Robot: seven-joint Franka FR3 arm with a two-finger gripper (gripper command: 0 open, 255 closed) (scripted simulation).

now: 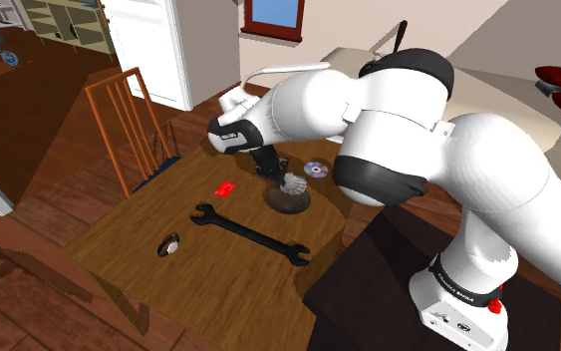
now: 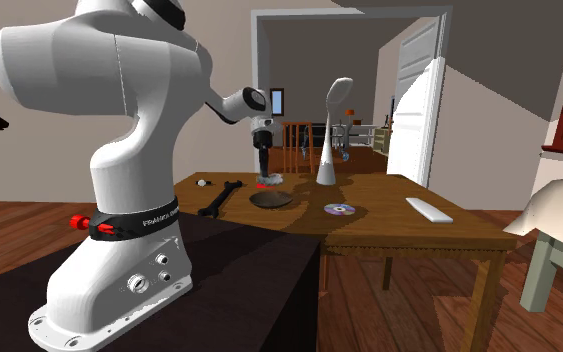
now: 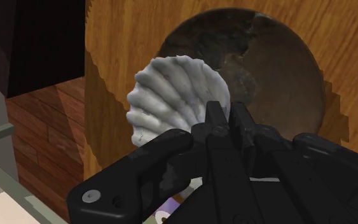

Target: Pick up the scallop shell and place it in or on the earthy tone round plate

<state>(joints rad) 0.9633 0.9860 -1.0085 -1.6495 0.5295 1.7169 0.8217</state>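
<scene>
A wooden table [image 1: 218, 289] with a warm, grained top stands on dark plank flooring [image 1: 39, 189]. In the shoulder view an orange slatted chair [image 1: 129, 120] stands at 10 o'clock from the table's middle, a white door [image 1: 153, 45] at 12 o'clock and a blue window [image 1: 273, 12] at 1 o'clock.

The black gripper [image 1: 278, 175] is pinched on the scallop shell [image 1: 293, 185], its fingers [image 3: 217, 121] pressed against the shell's narrow hinge end. The shell is white, fan-shaped and ribbed, and it hangs just above the near rim of the plate [image 1: 290, 206], a shallow round dish mottled in dull brown and grey.

From the plate in the shoulder view:
- a shiny silver disc [image 1: 316, 169] lies at 1 o'clock
- a small flat red piece [image 1: 226, 187] lies at 9 o'clock
- a long black double-ended wrench [image 1: 248, 231] lies at 8 o'clock
- farther out at 8 o'clock lies a small round dark object [image 1: 169, 244] with a pale face

In the second exterior view a tall, white, curved, spoon-like form [image 2: 329, 140] rises at 1 o'clock from the plate, and a flat white bar [image 2: 429, 210] rests at 3 o'clock.
</scene>
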